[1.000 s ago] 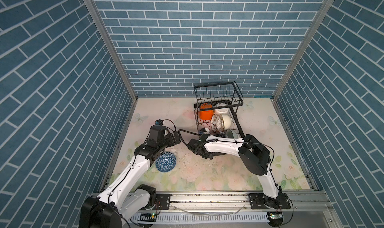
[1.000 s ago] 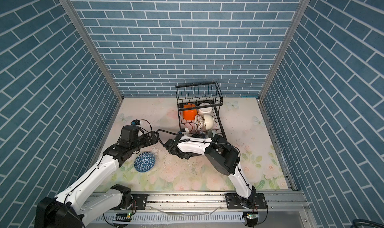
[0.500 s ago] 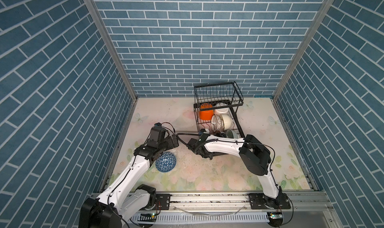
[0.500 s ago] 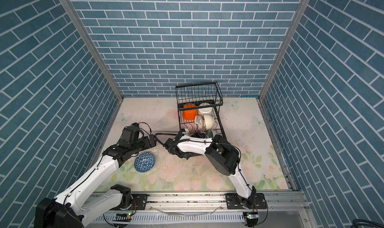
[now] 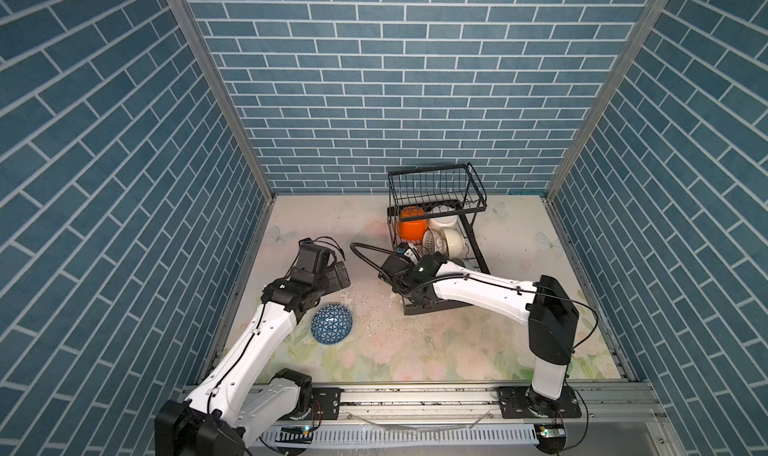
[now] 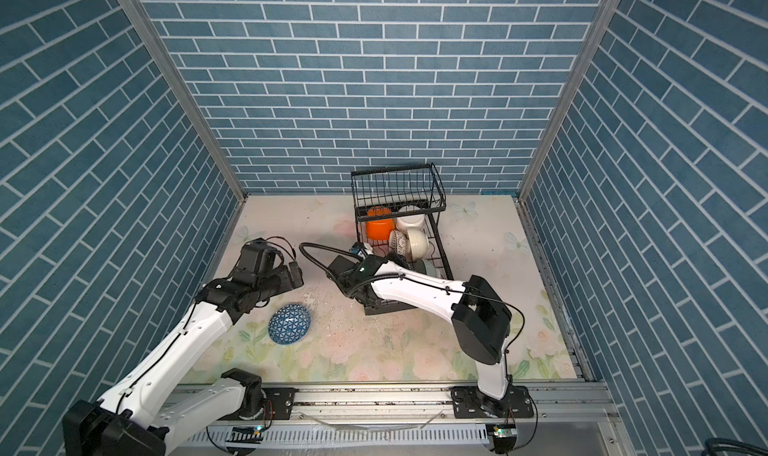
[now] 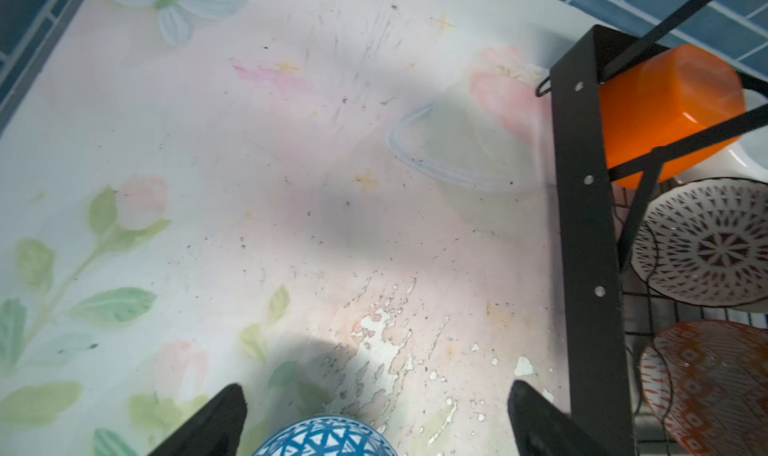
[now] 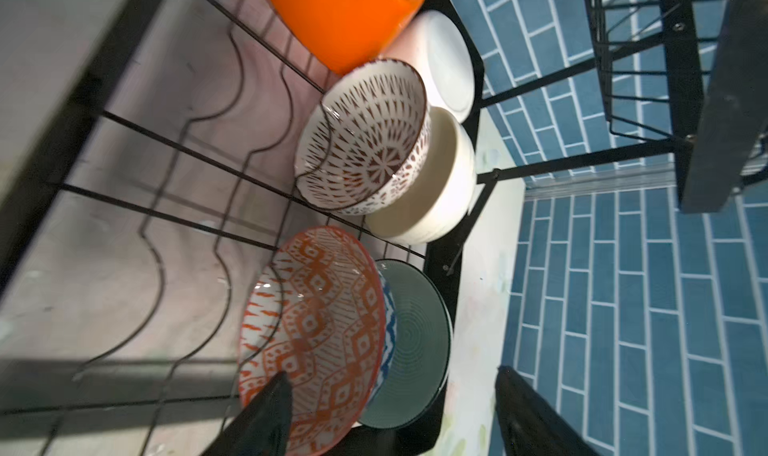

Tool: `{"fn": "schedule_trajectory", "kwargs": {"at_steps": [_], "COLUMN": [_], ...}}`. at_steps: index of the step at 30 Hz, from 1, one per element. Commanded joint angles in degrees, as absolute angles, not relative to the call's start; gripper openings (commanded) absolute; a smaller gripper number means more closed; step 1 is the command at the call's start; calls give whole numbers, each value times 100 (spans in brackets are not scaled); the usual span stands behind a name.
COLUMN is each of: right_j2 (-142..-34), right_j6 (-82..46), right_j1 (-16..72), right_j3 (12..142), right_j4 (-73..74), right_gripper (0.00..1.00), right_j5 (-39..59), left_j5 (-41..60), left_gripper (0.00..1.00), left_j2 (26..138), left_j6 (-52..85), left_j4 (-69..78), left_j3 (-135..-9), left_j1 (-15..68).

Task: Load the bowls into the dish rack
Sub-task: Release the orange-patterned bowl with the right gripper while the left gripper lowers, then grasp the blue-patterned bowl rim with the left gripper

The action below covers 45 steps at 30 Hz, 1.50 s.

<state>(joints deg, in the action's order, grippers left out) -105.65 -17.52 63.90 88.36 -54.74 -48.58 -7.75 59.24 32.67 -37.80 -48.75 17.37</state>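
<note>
Your left tool (image 7: 376, 416) hangs wide open and empty above the blue bowl (image 5: 332, 323), which sits upside down on the bench (image 5: 415, 350) left of the dish rack (image 5: 436, 209). Your right tool (image 8: 390, 416) gapes over the orange-patterned bowl (image 8: 311, 321) in the rack, gripping nothing.

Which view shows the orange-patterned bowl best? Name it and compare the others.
The right wrist view: the orange-patterned bowl shows low and left of centre, standing on edge in the dish rack, its inside pattern clear. The left wrist view catches only part of it at the frame edge. In both top views the right arm hides it.
</note>
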Motion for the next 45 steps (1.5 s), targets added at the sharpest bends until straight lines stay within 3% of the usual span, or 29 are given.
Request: {"fn": "schedule_trajectory", "kwargs": {"at_steps": [1, 9, 13, 33, 45], "right_j2": [-10289, -9980, -9828, -8999, -8947], "right_j6": [-1248, -923, -750, -729, -814], "right_j1": [6374, 6108, 5968, 5521, 5494], "right_j3": [8855, 8774, 8738, 7722, 7585], "right_j4": [-4899, -4136, -3802, -2797, -2683], "right_gripper": [77, 72, 72, 71, 71], "right_j5": [-3722, -1698, -1139, -207, -41], "left_j5": [-1149, -1444, -1616, -711, -560], "left_gripper": [100, 100, 95, 71, 46], "left_j2": [6037, 6035, 6239, 6188, 6292], "left_j6": [3357, 3347, 3438, 4470, 4540], "left_j4": [-4695, -5570, -6000, -5700, -5233], "left_j3": [-5088, -5098, -5013, -4042, -3585], "left_j1": [1694, 1696, 1696, 1696, 1696]}}
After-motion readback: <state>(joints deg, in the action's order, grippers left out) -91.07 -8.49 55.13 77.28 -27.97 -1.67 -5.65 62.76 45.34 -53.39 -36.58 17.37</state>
